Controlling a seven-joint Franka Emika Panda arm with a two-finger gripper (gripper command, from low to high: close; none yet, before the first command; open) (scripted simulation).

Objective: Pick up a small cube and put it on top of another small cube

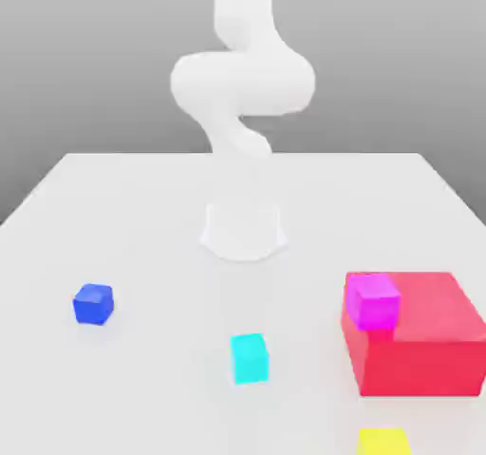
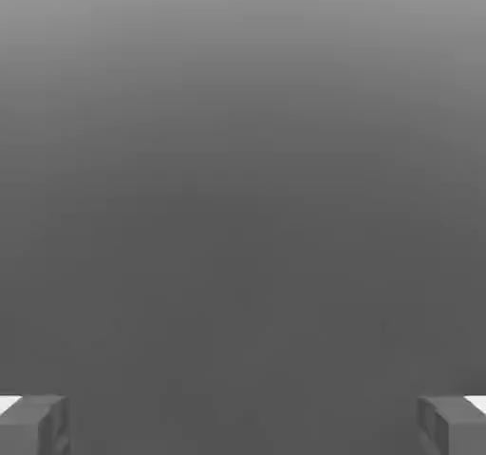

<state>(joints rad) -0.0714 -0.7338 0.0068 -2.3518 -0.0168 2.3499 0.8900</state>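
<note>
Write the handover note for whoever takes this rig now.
End effector: open, nothing between the fingers.
Blue cube: on the table, toward the exterior view's left, nothing on it.
Cyan cube: on the table, near the middle. Magenta cube: on the red block. Yellow cube: near edge of view.
Done: no small cube stacked on another.
Left: pick, lift, place, release.

Arm (image 1: 244,83): near-white all over, smooth, rounded casings, a thick horizontal barrel section among them. Base (image 1: 244,233) white, flaring to a curved foot. Gripper (image 2: 243,426): two dark grey, blocky fingers (image 2: 456,426) with angular, stepped edges.
</note>
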